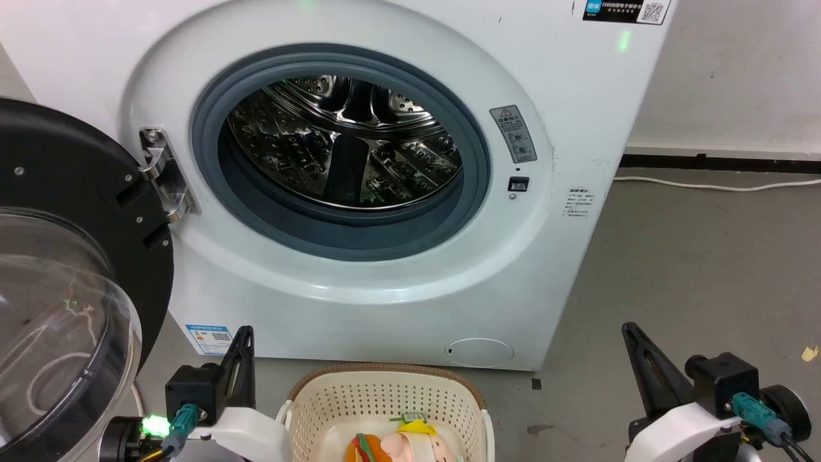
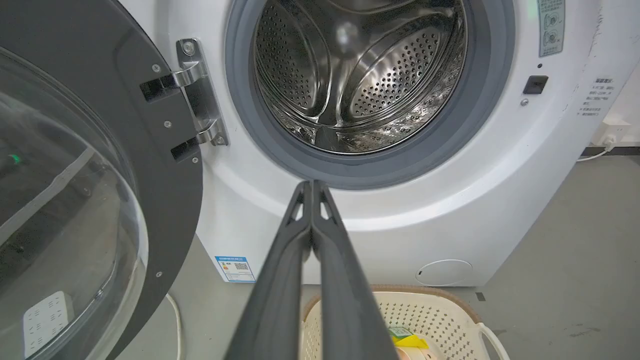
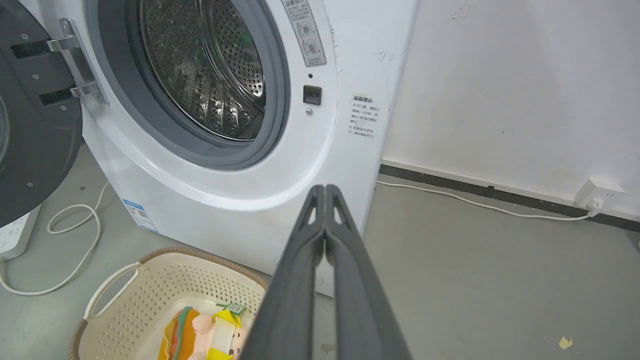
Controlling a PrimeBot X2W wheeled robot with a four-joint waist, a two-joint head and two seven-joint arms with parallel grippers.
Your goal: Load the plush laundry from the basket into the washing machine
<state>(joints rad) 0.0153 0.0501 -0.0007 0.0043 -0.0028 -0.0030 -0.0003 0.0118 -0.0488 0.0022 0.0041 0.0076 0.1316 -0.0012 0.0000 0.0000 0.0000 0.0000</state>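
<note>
The plush laundry (image 1: 394, 444), a pink pig in yellow on an orange burger, lies in the cream basket (image 1: 385, 398) on the floor before the washing machine (image 1: 385, 289). The porthole stands open, the steel drum (image 1: 343, 141) bare inside, and the black-framed domed door (image 1: 64, 289) is swung out to the left. My left gripper (image 1: 245, 330) rests shut, left of the basket, with nothing in it. To the basket's right my right gripper (image 1: 627, 327) is shut and empty too. The right wrist view has the plush (image 3: 200, 332) in the basket (image 3: 150, 285), left of the fingers (image 3: 325, 189).
A white cable (image 1: 712, 186) runs along the floor by the wall at the right. In the right wrist view a white power strip (image 3: 15, 232) and looped cord (image 3: 75, 240) lie left of the machine, and a wall plug (image 3: 597, 195) sits at far right. Grey floor spreads to the right.
</note>
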